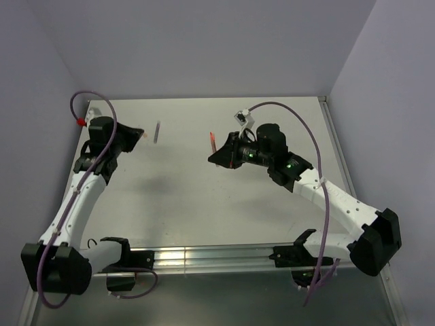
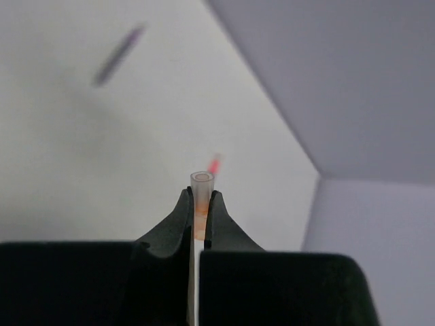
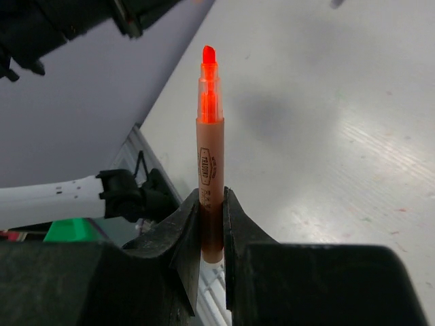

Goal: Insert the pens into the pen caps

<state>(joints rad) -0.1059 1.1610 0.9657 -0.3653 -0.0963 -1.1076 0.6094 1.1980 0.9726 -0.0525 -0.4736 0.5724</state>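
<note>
- The left hand is clamped on a pale pink cap, whose open end points away from the hand.
- The right hand is clamped on the lower barrel of a red-orange pen, bare tip outward.
- A grey pen lies on the worktop between the hands, nearer the left.

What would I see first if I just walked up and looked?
Probably the bright orange-red plastic pen, its uncapped tip sticking out, pinched in the right end effector. Opposite it, the left end effector grips a small pale see-through cap. A thin dark grey pen lies on the white tabletop between them.
</note>
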